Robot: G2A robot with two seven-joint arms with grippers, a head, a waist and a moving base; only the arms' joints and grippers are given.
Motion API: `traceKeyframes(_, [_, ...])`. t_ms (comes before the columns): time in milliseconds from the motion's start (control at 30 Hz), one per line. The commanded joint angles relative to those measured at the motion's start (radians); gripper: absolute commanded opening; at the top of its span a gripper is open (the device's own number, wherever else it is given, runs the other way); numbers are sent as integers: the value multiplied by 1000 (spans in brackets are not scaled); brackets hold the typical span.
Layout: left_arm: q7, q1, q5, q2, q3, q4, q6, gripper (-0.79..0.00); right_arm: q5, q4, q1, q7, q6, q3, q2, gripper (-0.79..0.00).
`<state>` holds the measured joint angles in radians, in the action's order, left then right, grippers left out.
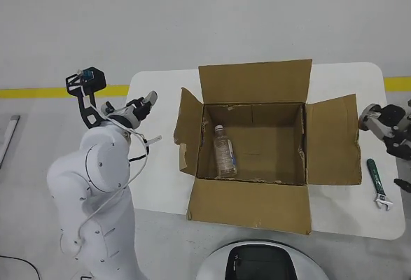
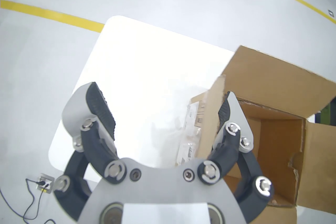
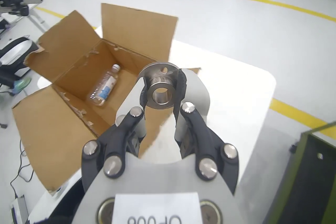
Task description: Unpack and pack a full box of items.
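Around the box (image 1: 254,82) we see a white table (image 1: 342,78), a yellow line (image 1: 23,92) on the floor beyond its far edge, and an olive-green cabinet (image 3: 309,156) just off the table's right end. A green-handled wrench (image 1: 377,183) lies on the table to the right of the box, near its right flap but apart from it. A small grey box (image 2: 45,181) with a black cable sits on the floor near a corner of the table.

The box is open brown cardboard, all four flaps folded outward, and the rims of its walls are torn and ragged. Its left flap rises between the inside of the box and the left gripper (image 2: 161,104). That gripper hangs over the table's left part, just beside the flap, fingers spread wide with nothing between them. The right flap lies spread between the opening and the right gripper (image 1: 367,117), which is over the table's right part just past the flap's outer edge. Its fingers are clamped on a metal flanged bushing (image 3: 160,95) — a short shiny sleeve with a round flange that has a small hole.

Inside, a clear plastic bottle (image 1: 225,150) lies on its side on the box floor near the left wall — white cap toward the far side, a pale label with blue around its middle.
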<state>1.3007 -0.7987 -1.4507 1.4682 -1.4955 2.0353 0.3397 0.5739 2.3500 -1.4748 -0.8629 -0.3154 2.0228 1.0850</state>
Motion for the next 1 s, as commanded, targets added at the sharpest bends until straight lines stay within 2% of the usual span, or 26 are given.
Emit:
traceKeyframes(0, [0,-7,-8,-1,-13,3,12,0,34,0,61,-20,10,-114,-6,-785])
traceKeyframes(200, [0,-7,-8,-1,-13,3,12,0,203,-38,225,-72,97,-473,-7,-785])
traceKeyframes(333, [0,-7,-8,-1,-13,3,12,0,359,-172,369,-72,148,-709,8,-785])
traceKeyframes(467, [0,-7,-8,-1,-13,3,12,0,489,-322,490,-69,220,-897,33,-785])
traceKeyframes(733, [0,-7,-8,-1,-13,3,12,0,596,-591,667,-113,302,-1112,86,-785])
traceKeyframes(967, [0,-7,-8,-1,-13,3,12,0,639,-706,721,-140,369,-1193,121,-785])
